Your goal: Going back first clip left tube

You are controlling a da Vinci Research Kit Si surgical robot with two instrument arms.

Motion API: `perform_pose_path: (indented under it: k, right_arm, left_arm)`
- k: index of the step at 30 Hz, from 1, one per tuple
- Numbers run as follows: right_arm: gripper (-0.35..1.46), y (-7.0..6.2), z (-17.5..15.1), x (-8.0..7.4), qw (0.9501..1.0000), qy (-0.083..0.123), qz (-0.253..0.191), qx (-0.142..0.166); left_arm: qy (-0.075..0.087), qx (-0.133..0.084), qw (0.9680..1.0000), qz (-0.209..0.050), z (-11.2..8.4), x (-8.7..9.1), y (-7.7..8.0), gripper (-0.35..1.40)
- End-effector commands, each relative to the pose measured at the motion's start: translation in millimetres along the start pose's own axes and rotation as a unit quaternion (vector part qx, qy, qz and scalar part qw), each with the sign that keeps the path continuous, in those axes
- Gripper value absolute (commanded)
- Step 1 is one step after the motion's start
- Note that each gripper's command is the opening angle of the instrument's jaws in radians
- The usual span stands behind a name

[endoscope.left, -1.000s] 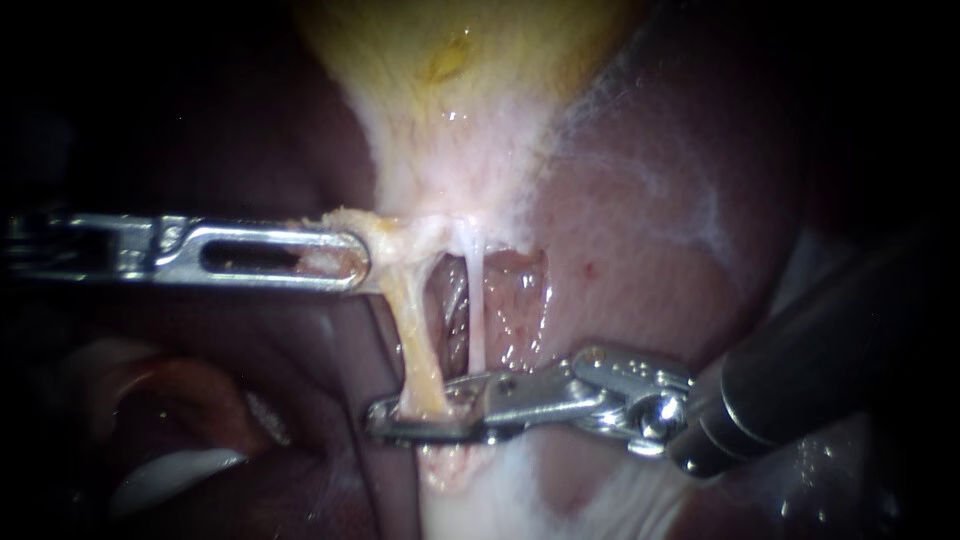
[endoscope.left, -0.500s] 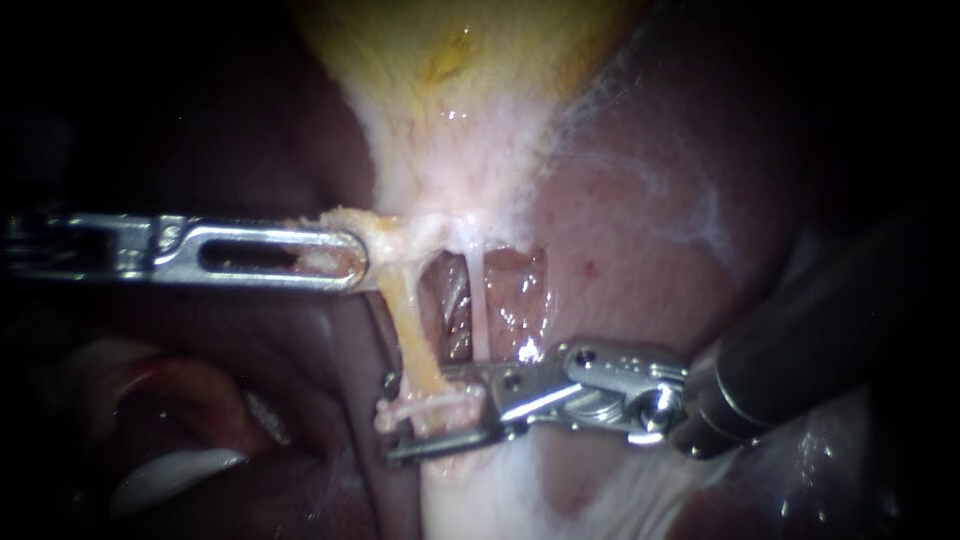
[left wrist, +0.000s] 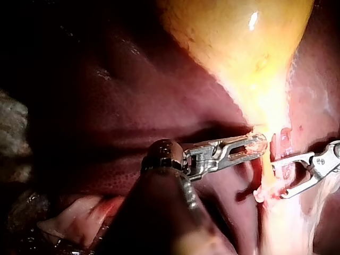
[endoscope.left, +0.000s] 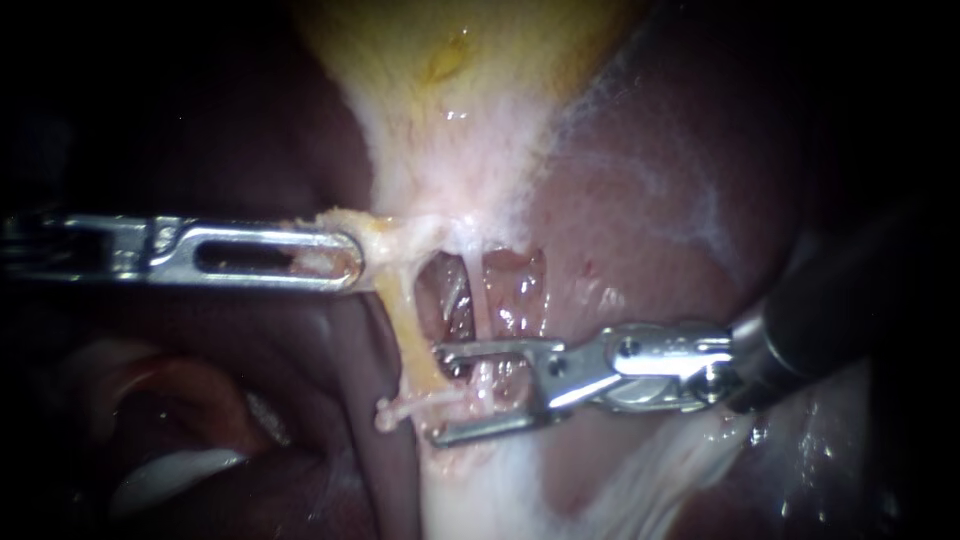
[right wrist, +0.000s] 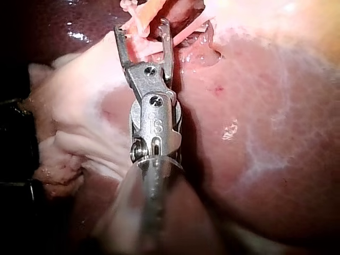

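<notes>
Two instruments show in the endoscope view. Left instrument [endoscope.left: 345,262] enters from 9 o'clock with its shaft level. Its jaws are pressed together on neck tissue [endoscope.left: 385,232], where the gallbladder [endoscope.left: 450,80] narrows, and the tissue is drawn toward 9 o'clock.

Right instrument [endoscope.left: 437,393] enters from 3 o'clock over the liver [endoscope.left: 660,200]. Its jaws are spread with a clear gap and grip nothing.

We see two strands below the neck. The left tube [endoscope.left: 408,330] is thick and yellowish and runs toward 6 o'clock. The right tube [endoscope.left: 478,300] is thin and white, at 3 o'clock of the left one, and it passes behind the upper jaw.

The clip [endoscope.left: 420,405] is pale pink and sits across the 6 o'clock end of the left tube, between 6 and 7 o'clock of centre. Its 3 o'clock end lies inside the gap of the spread jaws. The upper jaw tip is just beside the left tube; we cannot tell whether they touch.

Left wrist view: left instrument [left wrist: 257,144] is clamped on pale tissue at its tip, below the gallbladder [left wrist: 239,37]. Right instrument [left wrist: 277,181] stands just ahead of it with jaws apart, and the clip [left wrist: 260,195] is at the tip of one of them.

Right wrist view: right instrument [right wrist: 141,26] has its jaws spread in a fork, with pink strands between and just ahead of the tips. We cannot separate clip from tube there. Liver [right wrist: 255,106] lies beside the shaft.
</notes>
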Motion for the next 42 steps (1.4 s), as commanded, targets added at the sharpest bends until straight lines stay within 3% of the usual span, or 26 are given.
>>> perform_pose_path:
  k: [1, 5, 14, 25, 32, 42]
  right_arm:
    - [0.50, 0.1, -0.7, 0.4, 1.0000, 0.000, -0.004, 0.000]
    - [0.50, 0.5, -4.0, 2.2, 0.9999, 0.002, -0.015, -0.004]
    - [0.50, 0.9, -10.0, 4.7, 0.9994, 0.002, -0.028, -0.018]
    - [0.50, 0.8, -11.7, 5.7, 0.9993, 0.002, -0.031, -0.019]
    - [0.50, 0.6, -11.8, 5.8, 0.9993, 0.002, -0.031, -0.019]
    - [0.50, 0.7, -12.4, 6.0, 0.9993, 0.002, -0.033, -0.018]
  left_arm:
    - [0.000, 0.000, 1.0000, 0.000, 0.0, 0.0, 0.0, -0.35]
    - [0.000, 0.000, 1.0000, 0.000, -0.1, 0.0, 0.0, -0.35]
    - [0.000, 0.000, 1.0000, 0.000, -0.1, 0.0, 0.0, -0.35]
    - [-0.001, -0.001, 1.0000, 0.000, 0.3, 0.0, 0.2, -0.35]
    - [-0.007, -0.004, 1.0000, 0.005, 2.9, 0.9, 1.6, -0.35]
    - [-0.001, -0.004, 1.0000, 0.006, 7.3, 0.8, 3.8, -0.35]
